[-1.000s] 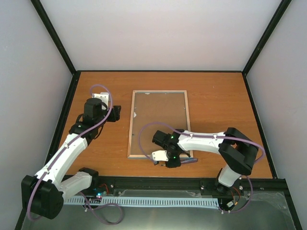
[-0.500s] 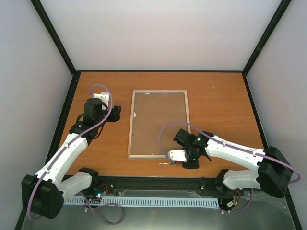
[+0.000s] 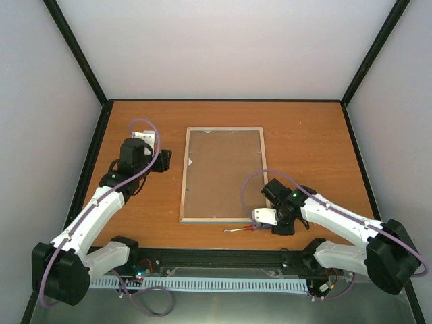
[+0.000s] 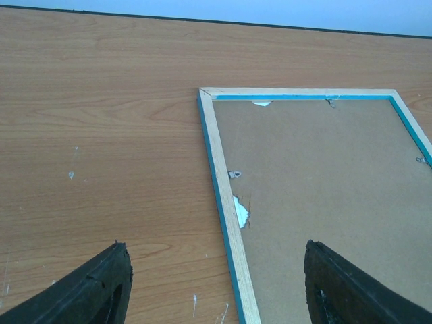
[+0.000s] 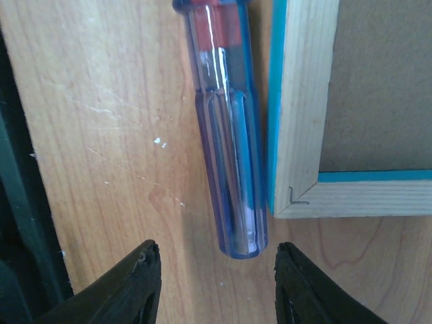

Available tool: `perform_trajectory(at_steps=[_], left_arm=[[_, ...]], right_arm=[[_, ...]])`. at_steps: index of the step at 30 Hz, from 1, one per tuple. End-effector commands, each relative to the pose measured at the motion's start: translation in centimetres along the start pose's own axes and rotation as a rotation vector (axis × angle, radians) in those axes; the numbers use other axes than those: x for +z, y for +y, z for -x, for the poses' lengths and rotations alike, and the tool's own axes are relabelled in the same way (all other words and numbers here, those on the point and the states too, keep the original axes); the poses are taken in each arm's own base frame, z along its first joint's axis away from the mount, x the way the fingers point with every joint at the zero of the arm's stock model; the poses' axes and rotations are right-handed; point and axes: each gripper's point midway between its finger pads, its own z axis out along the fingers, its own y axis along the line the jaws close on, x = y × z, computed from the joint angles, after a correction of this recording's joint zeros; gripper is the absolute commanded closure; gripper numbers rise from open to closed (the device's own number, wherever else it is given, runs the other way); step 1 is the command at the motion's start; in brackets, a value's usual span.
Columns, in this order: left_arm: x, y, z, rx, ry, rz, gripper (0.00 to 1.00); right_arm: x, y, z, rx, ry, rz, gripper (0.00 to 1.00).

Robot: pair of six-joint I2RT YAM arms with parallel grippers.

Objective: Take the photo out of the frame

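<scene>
The frame (image 3: 183, 182) lies face down mid-table, pale wood rim up, with the brown backing board (image 3: 223, 175) in it. The photo is hidden under that board. My left gripper (image 3: 164, 160) hovers open at the frame's left side; in the left wrist view its fingers (image 4: 101, 283) straddle the frame (image 4: 226, 223) rim, touching nothing. My right gripper (image 3: 262, 225) stands open by the frame's near right corner (image 5: 304, 101). A screwdriver (image 5: 226, 135) with a clear blue handle lies on the table just ahead of the right gripper (image 5: 216, 248), along the frame's edge.
The screwdriver (image 3: 241, 230) rests near the table's front edge, next to the black rail (image 3: 223, 258). Small metal tabs (image 4: 234, 174) hold the backing board (image 4: 324, 189), which is torn at its left edge, showing white (image 4: 241, 211). Walls enclose three sides.
My right arm has swung right along the front edge, and its gripper has opened wider; the screwdriver still lies on the table. The left arm has stayed put.
</scene>
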Motion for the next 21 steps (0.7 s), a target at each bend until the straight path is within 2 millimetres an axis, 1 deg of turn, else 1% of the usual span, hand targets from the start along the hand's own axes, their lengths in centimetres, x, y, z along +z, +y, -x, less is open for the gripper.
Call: perform_trajectory(at_steps=[1,5,9,12,16,21], left_arm=[[0.0,-0.5,0.6,0.023,-0.011,-0.018,0.30],[0.1,-0.6,0.5,0.023,-0.006,-0.022,0.30],[0.2,-0.6,0.4,0.024,-0.002,-0.024,0.30],[0.2,-0.6,0.3,0.024,0.002,-0.024,0.30],[0.2,-0.6,0.3,0.025,0.001,-0.026,0.30],[0.3,-0.6,0.3,0.024,0.004,-0.024,0.30]], right_arm=[[1.0,-1.1,-0.6,-0.004,0.021,-0.036,0.52],[1.8,-1.4,-0.6,-0.007,0.023,-0.047,0.50],[2.3,-1.5,-0.6,-0.016,0.027,-0.046,0.50],[2.6,-1.1,-0.3,-0.020,0.010,-0.021,0.50],[2.5,-0.5,0.3,-0.038,-0.019,0.021,0.54],[2.3,0.1,0.3,-0.059,-0.025,0.048,0.65]])
